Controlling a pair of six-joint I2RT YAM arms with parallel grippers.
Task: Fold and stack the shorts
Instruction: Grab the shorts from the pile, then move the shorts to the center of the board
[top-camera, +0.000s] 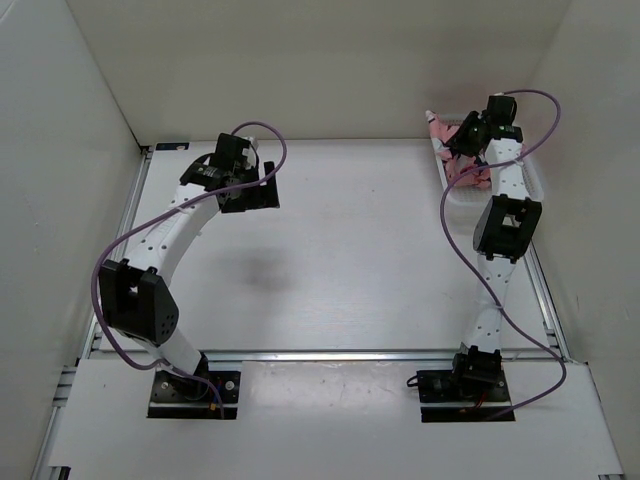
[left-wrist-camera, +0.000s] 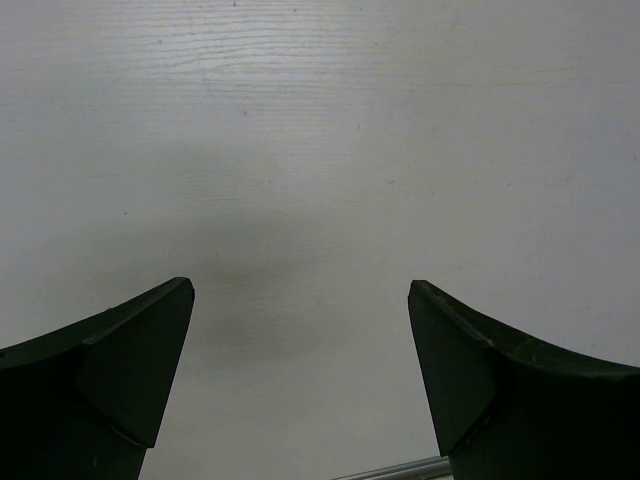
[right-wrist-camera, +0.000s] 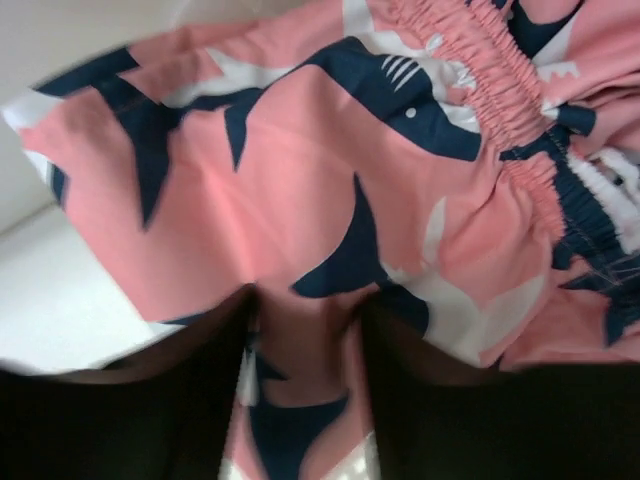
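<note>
**Mia:** Where are the shorts (top-camera: 441, 130)?

**Ben:** At the far right of the tabletop (top-camera: 350, 260), at about 2 o'clock from its middle. They lie bunched up in a white basket (top-camera: 536, 182). They are pink with dark blue and white shark shapes.

**Mia:** Is the right tool (top-camera: 460, 142) near them?

**Ben:** Yes. The right arm reaches out to the basket, and the tool is down in the cloth. In the right wrist view, pink cloth fills almost everything.

**Mia:** What are its fingers (right-wrist-camera: 170, 400) doing?

**Ben:** The two black fingers sit one on each side of a fold of the shorts. The fold runs down between them and touches both. They pinch it.

**Mia:** Can you see anything else up close?

**Ben:** The stretchy band (right-wrist-camera: 480, 90) of the shorts. It is all crinkly, at about 1 o'clock in that view.

**Mia:** And the left tool (top-camera: 262, 190)?

**Ben:** It is at about 10 o'clock on the tabletop, well apart from the basket. It hangs above the white top. Its two fingers stand wide apart, and only the tabletop shows between them. A soft gray shadow lies on the tabletop below it.
</note>
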